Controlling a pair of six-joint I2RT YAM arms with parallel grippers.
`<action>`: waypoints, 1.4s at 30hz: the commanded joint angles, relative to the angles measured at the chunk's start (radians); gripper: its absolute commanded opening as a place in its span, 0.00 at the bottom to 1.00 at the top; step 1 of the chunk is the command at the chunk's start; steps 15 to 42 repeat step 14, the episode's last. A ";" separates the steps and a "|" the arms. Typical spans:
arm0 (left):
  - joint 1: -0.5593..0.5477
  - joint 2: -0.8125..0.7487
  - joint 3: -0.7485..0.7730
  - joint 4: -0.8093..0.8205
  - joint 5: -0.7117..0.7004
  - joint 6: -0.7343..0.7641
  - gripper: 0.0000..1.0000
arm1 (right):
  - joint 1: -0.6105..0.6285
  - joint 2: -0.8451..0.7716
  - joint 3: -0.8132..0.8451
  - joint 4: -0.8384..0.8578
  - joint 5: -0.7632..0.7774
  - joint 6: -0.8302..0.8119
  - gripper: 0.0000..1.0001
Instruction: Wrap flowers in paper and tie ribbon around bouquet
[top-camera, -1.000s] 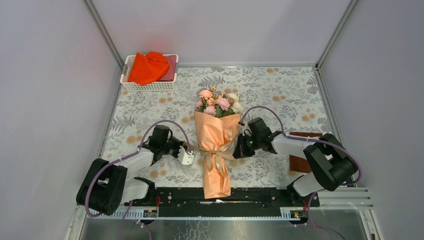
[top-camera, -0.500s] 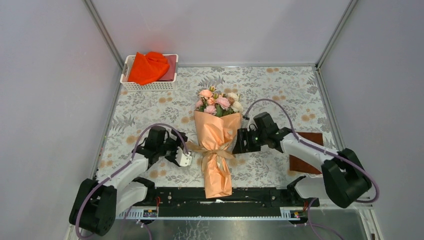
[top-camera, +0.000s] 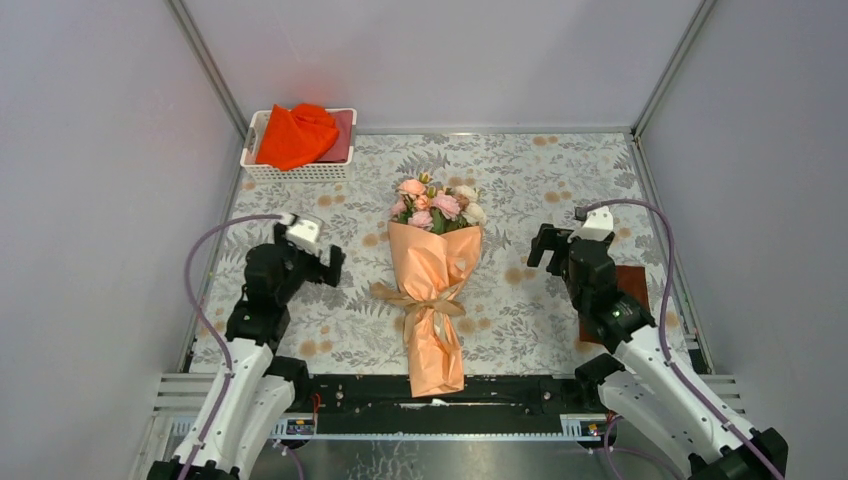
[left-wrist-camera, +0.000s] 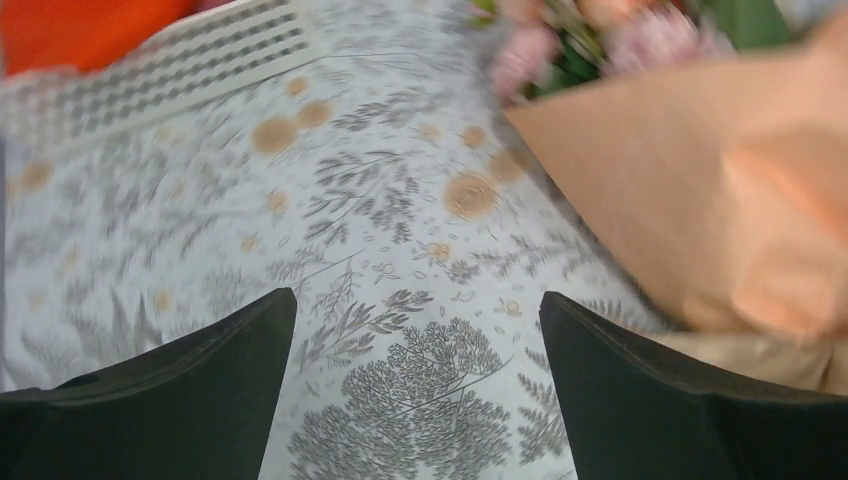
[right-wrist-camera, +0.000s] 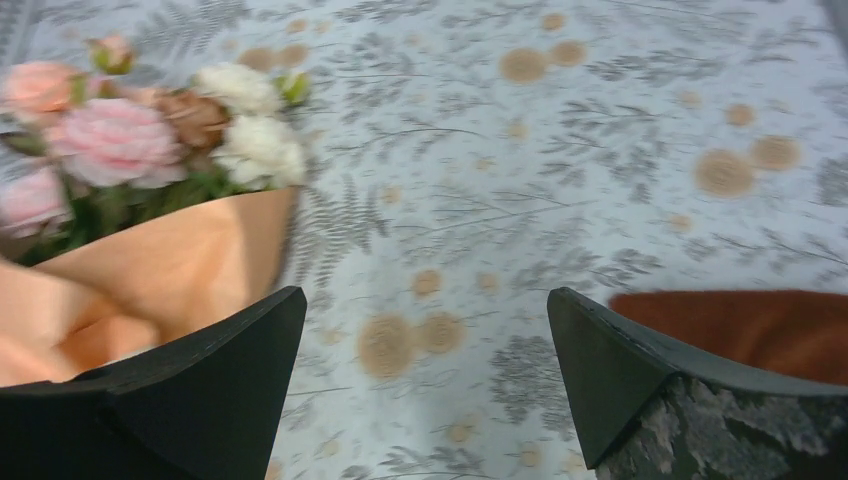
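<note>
Tied bouquet (top-camera: 430, 262) lies on patterned worktop (top-camera: 560, 170) between two arms.
Left gripper (left-wrist-camera: 415, 300) and right gripper (right-wrist-camera: 426, 295) both gape wide, empty, flanking the ribbon (top-camera: 425, 300) bow.

The bouquet (top-camera: 432, 285) lies mid-frame on the surface (top-camera: 560, 180), between the left claw (top-camera: 326, 264) and right claw (top-camera: 543, 246), touching neither. The basket (top-camera: 262, 172) sits upper left.
</note>
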 joint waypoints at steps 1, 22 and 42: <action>0.084 -0.081 -0.047 0.073 -0.226 -0.547 0.98 | -0.003 -0.099 -0.145 0.217 0.289 -0.093 1.00; 0.118 -0.245 -0.188 0.195 -0.261 -0.559 0.99 | -0.004 -0.207 -0.254 0.194 0.462 0.138 1.00; 0.118 -0.245 -0.188 0.195 -0.261 -0.559 0.99 | -0.004 -0.207 -0.254 0.194 0.462 0.138 1.00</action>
